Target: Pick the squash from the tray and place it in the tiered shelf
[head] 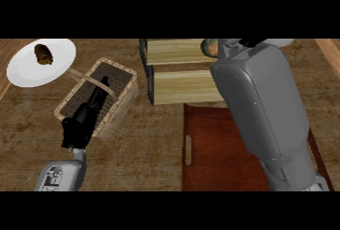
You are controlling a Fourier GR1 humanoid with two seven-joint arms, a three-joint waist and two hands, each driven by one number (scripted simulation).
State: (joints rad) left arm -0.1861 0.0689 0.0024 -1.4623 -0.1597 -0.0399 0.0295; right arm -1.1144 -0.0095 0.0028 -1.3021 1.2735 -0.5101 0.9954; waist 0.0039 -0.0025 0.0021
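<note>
1 green-orange squash (209, 46) sits at the far board of the 1 tiered shelf (179, 85), which shows 2 wooden boards, beyond the 1 reddish tray (212, 152). The right hand (253, 42) beside it is mostly hidden, so I cannot tell how its fingers stand. The left hand (83, 121) holds straight fingers over 1 wicker basket (123, 96), near 1 white plate (26, 72).

Plate (25, 72) far left, basket (124, 102) beside it — tiered shelf (182, 87) right, tray (219, 150) just before it
</note>
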